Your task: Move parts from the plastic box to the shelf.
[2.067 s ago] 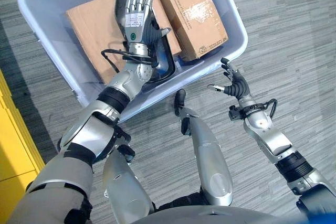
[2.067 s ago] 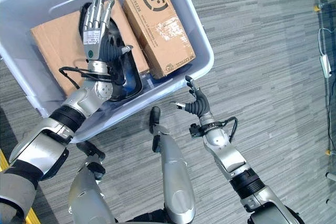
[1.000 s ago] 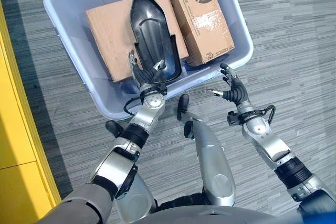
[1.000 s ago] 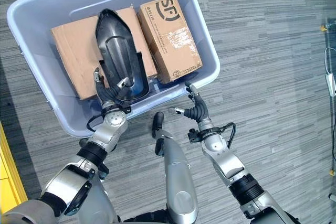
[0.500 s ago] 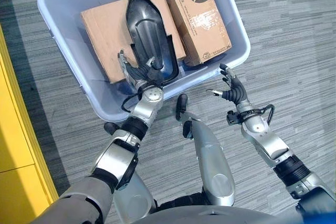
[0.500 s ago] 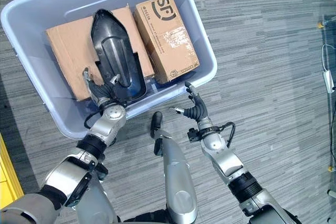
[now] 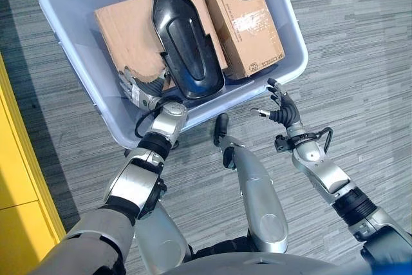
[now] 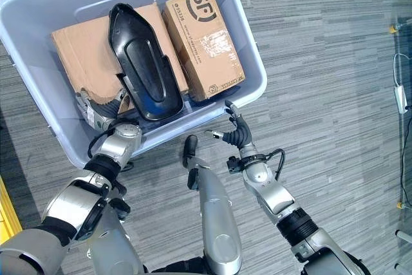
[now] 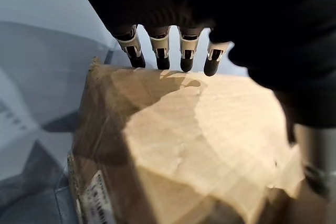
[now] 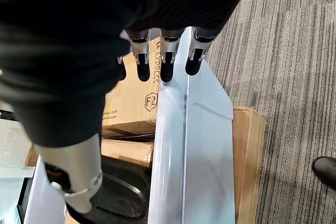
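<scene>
The black part (image 7: 187,48) lies inside the plastic box (image 7: 77,43), resting lengthwise across the top of a flat carton (image 7: 129,27) and just beside a smaller printed carton (image 7: 243,20) that occupies the box's right side. The part's narrow end points toward the far wall of the box; its wide end sits near the wall closest to the robot. The left hand (image 7: 138,88) is inside the box at the near corner of the flat carton, beside the wide end of the part; in the left wrist view its fingers (image 9: 160,56) extend straight over the carton's edge, released and grasping nothing. The right hand (image 7: 278,109) is outside the box, near its right front corner and close to the wall, fingers relaxed and spread with the thumb apart, holding nothing. The box stands on grey striped carpet (image 7: 360,62). A yellow surface (image 7: 19,198) borders the scene at the robot's left.
</scene>
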Robot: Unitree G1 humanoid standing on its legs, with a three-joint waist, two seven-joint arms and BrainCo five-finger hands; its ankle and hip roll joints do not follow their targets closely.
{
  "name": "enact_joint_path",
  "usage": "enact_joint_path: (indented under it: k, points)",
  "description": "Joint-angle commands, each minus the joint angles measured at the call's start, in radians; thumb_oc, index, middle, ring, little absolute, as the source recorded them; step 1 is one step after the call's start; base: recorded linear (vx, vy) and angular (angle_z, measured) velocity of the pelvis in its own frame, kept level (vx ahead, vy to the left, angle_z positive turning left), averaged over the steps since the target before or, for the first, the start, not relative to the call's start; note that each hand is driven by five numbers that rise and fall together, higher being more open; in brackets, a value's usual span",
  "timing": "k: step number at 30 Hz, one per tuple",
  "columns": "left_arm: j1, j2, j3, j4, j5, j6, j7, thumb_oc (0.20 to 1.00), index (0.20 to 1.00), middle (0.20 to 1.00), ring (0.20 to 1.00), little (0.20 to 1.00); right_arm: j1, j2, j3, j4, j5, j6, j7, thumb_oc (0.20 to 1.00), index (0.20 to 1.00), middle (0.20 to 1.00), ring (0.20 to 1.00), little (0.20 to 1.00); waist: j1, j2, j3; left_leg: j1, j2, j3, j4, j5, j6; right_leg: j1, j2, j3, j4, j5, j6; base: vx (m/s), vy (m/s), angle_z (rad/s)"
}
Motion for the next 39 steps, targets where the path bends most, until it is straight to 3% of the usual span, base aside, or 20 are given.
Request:
enact_joint_path:
  k: [1, 7, 9, 10, 14, 18, 26, 28, 34, 39]
  points:
    - [-0.008, 0.006, -0.047, -0.020, 0.045, -0.051, -0.108, 1.000, 1.000, 1.000, 1.000, 1.000, -0.004, 0.008, -0.025, -0.059, 0.016, -0.012, -0.003, 1.000, 1.000, 1.000, 1.000, 1.000, -0.010, -0.062, -0.006, -0.095, 0.088, 0.035, 0.216, -0.026, -0.091, 0.021, -0.058, -0.058, -0.010, -0.034, 0.099, 0.01, 0.014, -0.09]
    - [0.045, -0.061, -0.111, -0.130, 0.111, -0.125, -0.126, 1.000, 1.000, 1.000, 1.000, 1.000, 0.009, 0.005, -0.043, -0.085, 0.011, 0.001, 0.005, 1.000, 1.000, 1.000, 1.000, 1.000, -0.010, -0.053, -0.006, -0.104, 0.079, 0.043, 0.209, -0.023, -0.088, 0.008, -0.062, -0.058, -0.013, -0.028, 0.102, 0.01, 0.005, -0.02]
    - [0.055, -0.074, -0.128, -0.166, 0.132, -0.141, -0.111, 1.000, 1.000, 1.000, 1.000, 1.000, 0.014, 0.005, -0.046, -0.090, 0.006, 0.001, 0.009, 1.000, 1.000, 1.000, 1.000, 1.000, -0.009, -0.051, -0.006, -0.105, 0.078, 0.045, 0.208, -0.022, -0.086, 0.004, -0.062, -0.058, -0.012, -0.027, 0.102, 0.01, 0.003, 0.02]
    - [0.064, -0.089, -0.131, -0.208, 0.136, -0.189, -0.072, 1.000, 1.000, 1.000, 1.000, 1.000, 0.021, 0.006, -0.048, -0.091, 0.004, 0.000, 0.013, 1.000, 1.000, 1.000, 1.000, 1.000, -0.007, -0.048, -0.006, -0.103, 0.074, 0.048, 0.203, -0.023, -0.085, 0.003, -0.060, -0.057, -0.012, -0.027, 0.101, 0.00, 0.000, 0.00]
    - [0.085, -0.103, -0.126, -0.327, 0.146, -0.259, -0.007, 1.000, 1.000, 1.000, 1.000, 1.000, 0.037, 0.012, -0.050, -0.101, -0.003, -0.004, 0.006, 1.000, 1.000, 1.000, 1.000, 1.000, 0.003, -0.041, -0.006, -0.105, 0.068, 0.044, 0.198, -0.019, -0.084, 0.003, -0.061, -0.059, -0.012, -0.027, 0.101, 0.00, -0.004, 0.01]
    - [0.114, -0.114, -0.106, -0.417, 0.110, -0.287, -0.001, 1.000, 1.000, 1.000, 1.000, 1.000, 0.048, 0.021, -0.052, -0.110, -0.011, -0.003, -0.005, 1.000, 1.000, 1.000, 1.000, 1.000, 0.014, -0.036, -0.006, -0.108, 0.062, 0.035, 0.194, -0.017, -0.083, 0.004, -0.063, -0.064, -0.014, -0.027, 0.102, 0.00, -0.016, 0.04]
    - [0.139, -0.107, -0.132, -0.568, 0.184, -0.269, -0.009, 1.000, 1.000, 1.000, 1.000, 1.000, 0.059, 0.027, -0.055, -0.127, -0.010, -0.003, -0.018, 1.000, 1.000, 1.000, 1.000, 1.000, 0.025, -0.034, -0.006, -0.110, 0.064, 0.030, 0.190, -0.019, -0.081, 0.006, -0.070, -0.072, -0.011, -0.024, 0.102, 0.00, -0.006, 0.02]
    - [0.147, -0.090, -0.137, -0.637, 0.188, -0.240, 0.000, 1.000, 1.000, 1.000, 1.000, 1.000, 0.069, 0.020, -0.058, -0.131, -0.006, -0.006, -0.017, 1.000, 1.000, 1.000, 1.000, 1.000, 0.029, -0.030, -0.006, -0.108, 0.058, 0.027, 0.187, -0.018, -0.080, 0.008, -0.068, -0.074, -0.016, -0.025, 0.101, 0.00, 0.000, 0.00]
    - [0.192, -0.090, -0.135, -0.647, 0.125, -0.170, 0.038, 1.000, 1.000, 1.000, 1.000, 1.000, 0.078, 0.021, -0.055, -0.118, -0.001, -0.026, -0.012, 1.000, 1.000, 1.000, 1.000, 1.000, 0.043, -0.021, -0.006, -0.107, 0.053, 0.018, 0.189, -0.015, -0.080, 0.017, -0.070, -0.082, -0.016, -0.027, 0.101, 0.00, 0.000, 0.00]
    - [0.230, -0.093, -0.114, -0.591, 0.079, -0.155, 0.101, 1.000, 1.000, 1.000, 1.000, 1.000, 0.076, 0.026, -0.050, -0.093, -0.004, -0.046, -0.014, 1.000, 1.000, 1.000, 1.000, 1.000, 0.053, -0.013, -0.006, -0.114, 0.050, 0.010, 0.191, -0.014, -0.080, 0.011, -0.073, -0.081, -0.012, -0.029, 0.102, 0.00, 0.000, 0.00]
